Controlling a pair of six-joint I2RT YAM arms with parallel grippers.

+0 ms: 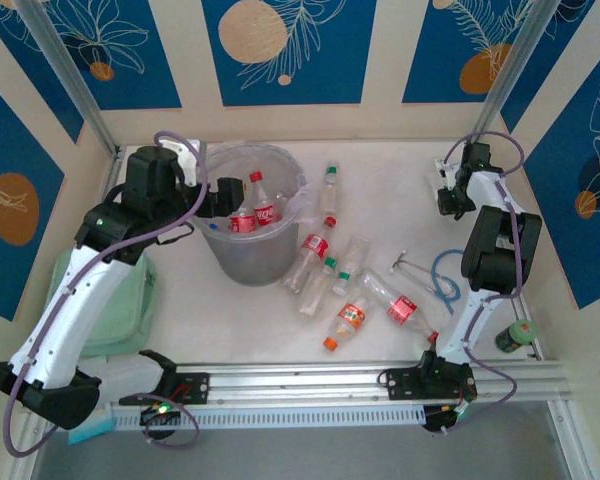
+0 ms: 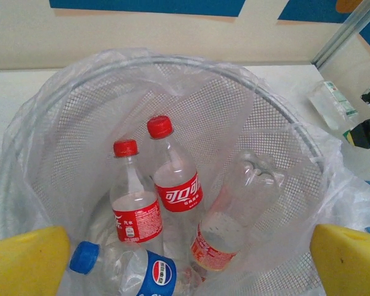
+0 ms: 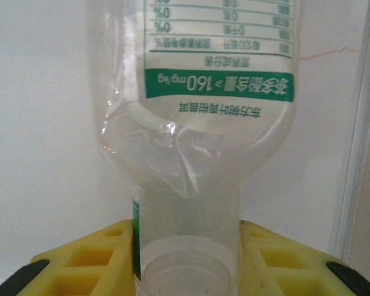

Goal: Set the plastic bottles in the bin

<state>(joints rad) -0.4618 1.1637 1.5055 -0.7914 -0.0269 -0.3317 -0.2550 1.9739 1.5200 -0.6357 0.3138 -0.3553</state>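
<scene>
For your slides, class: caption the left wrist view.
Open left pincer above the bag-lined mesh bin holding four plastic bottles, one a Pepsi.

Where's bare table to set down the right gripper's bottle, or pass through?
Bare table lies between the far lone bottle and the right gripper, shut on its green-labelled bottle; another patch fronts the bin, beside the green tray. Crowded: the bottle cluster right of the bin.
</scene>
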